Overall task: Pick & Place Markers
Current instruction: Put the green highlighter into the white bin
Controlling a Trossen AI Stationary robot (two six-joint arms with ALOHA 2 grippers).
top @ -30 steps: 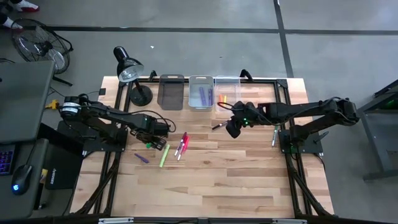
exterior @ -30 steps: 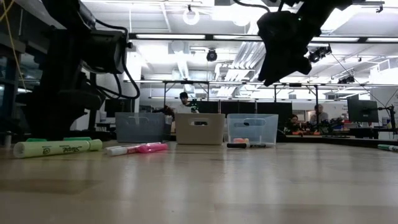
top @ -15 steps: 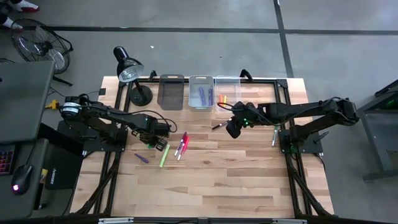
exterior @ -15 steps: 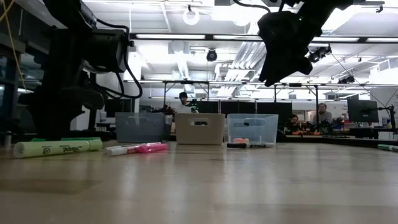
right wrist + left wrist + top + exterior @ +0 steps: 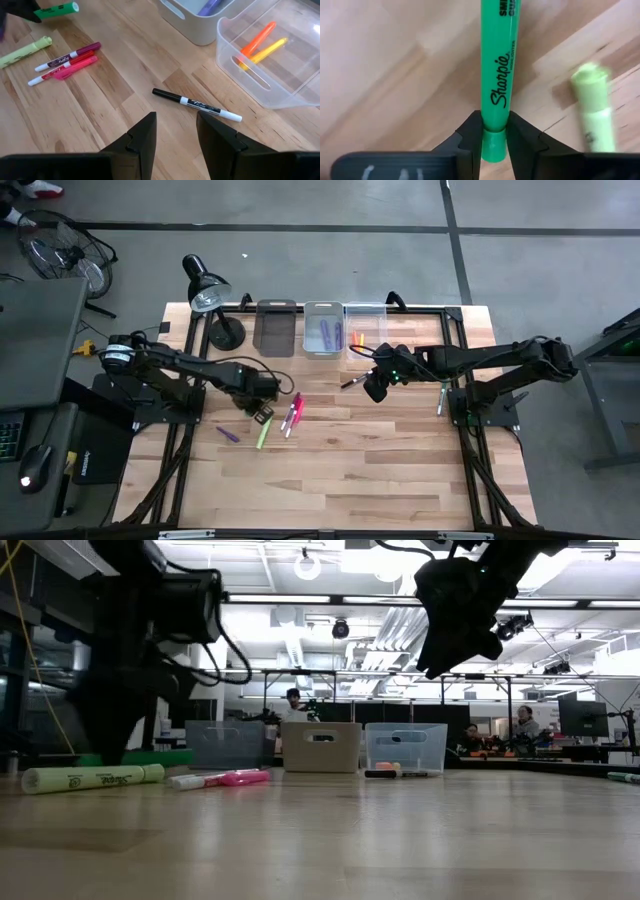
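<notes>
Gripping a green Sharpie highlighter [image 5: 496, 75], my left gripper [image 5: 493, 134] holds it off the table, beside the lime marker [image 5: 593, 110]. Only the wrist view shows its lettering. My right gripper [image 5: 175, 131] hangs parted and empty above a black-and-white marker [image 5: 197, 104].

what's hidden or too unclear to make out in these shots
- Left claw, left wrist view: shut on the green marker, hiding the part just above its end.
- Lime marker, same view: blurred, label unreadable.
- Dark bin, high view: contents cannot be told against the dark plastic.
- Green marker, low view: partly behind the left arm.
- Purple marker, high view: too small for detail.
</notes>
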